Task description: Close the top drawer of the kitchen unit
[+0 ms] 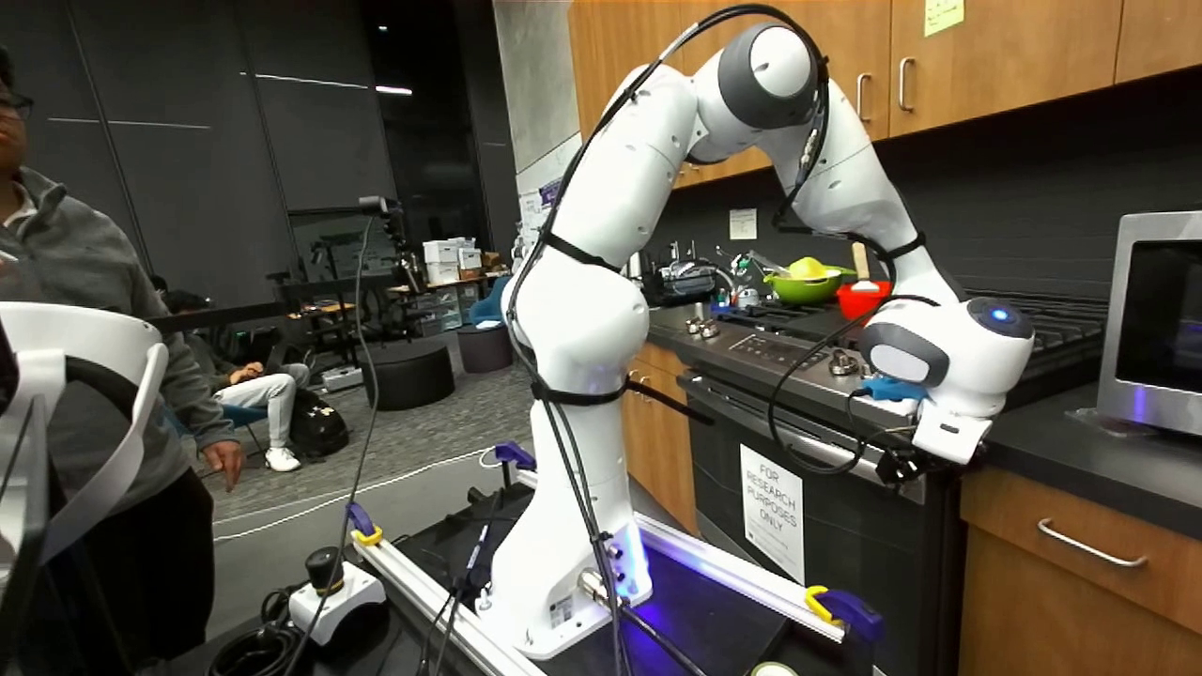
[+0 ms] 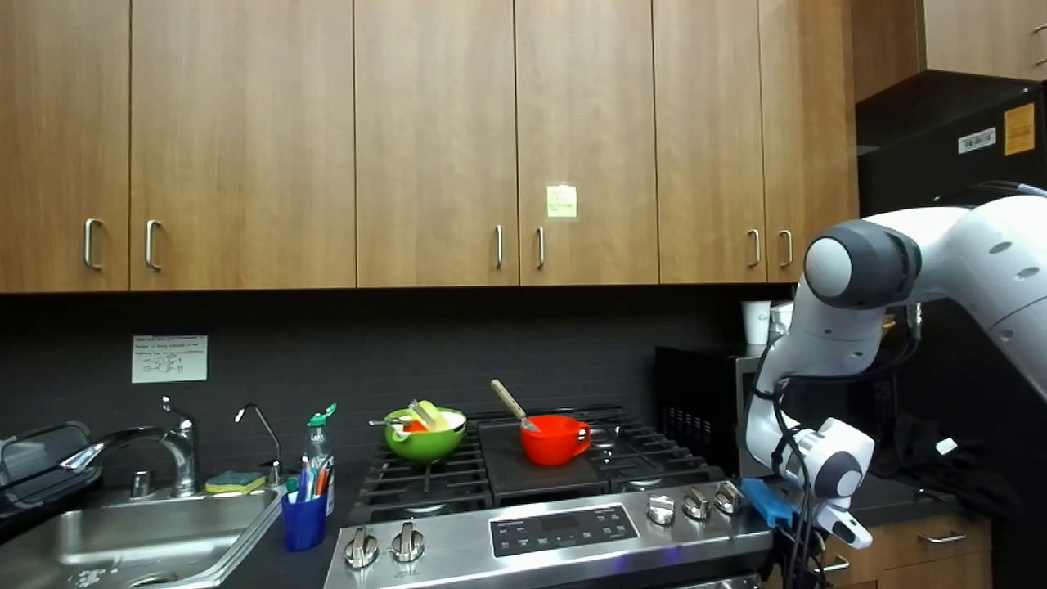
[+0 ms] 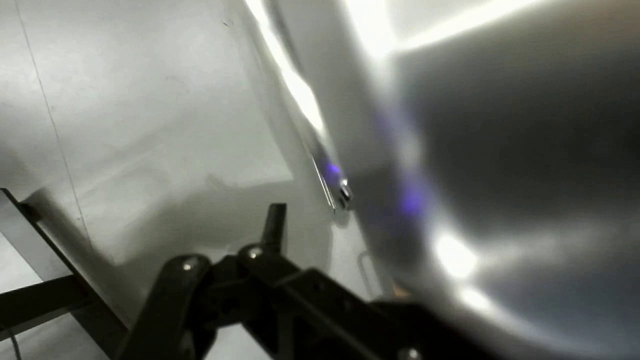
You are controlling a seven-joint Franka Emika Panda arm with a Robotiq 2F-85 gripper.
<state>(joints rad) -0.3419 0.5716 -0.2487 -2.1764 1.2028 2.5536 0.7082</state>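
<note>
The gripper [image 1: 901, 467] hangs in front of the stove's [image 1: 850, 526] right end. Its fingers [image 3: 276, 220] haven't got hold of anything, though that's hard to see, and how far they're spread can't be told: it's a small dark lump in an exterior view, and the wrist view catches it at an awkward angle. Blurry shiny metal [image 3: 500, 150] fills the right side there, so touching or not is anyone's call.

Above it the wrist [image 1: 948, 352] carries something blue [image 1: 890, 388] plus black cables [image 2: 803, 532] (bit of a rat's nest, honestly). Wrist and cables partly block the top drawer [image 1: 1085, 524] in an exterior view.

That drawer sits just right of the stove, right under the dark countertop [image 1: 1052, 441] of the kitchen unit [image 1: 1080, 638]. Its front faces outward, same way as the oven door. Long axis runs level, parallel to the counter edge, bar handle [image 1: 1094, 548] lined up with it. Looks roughly flush, but the angle doesn't settle it.

Further out: microwave [image 1: 1169, 319] on the counter, green bowl [image 2: 425, 446] and red pot [image 2: 548, 448] on the stove, a purple-and-yellow clamp [image 1: 850, 610] low in front, and a person [image 1: 94, 253] standing well apart.
</note>
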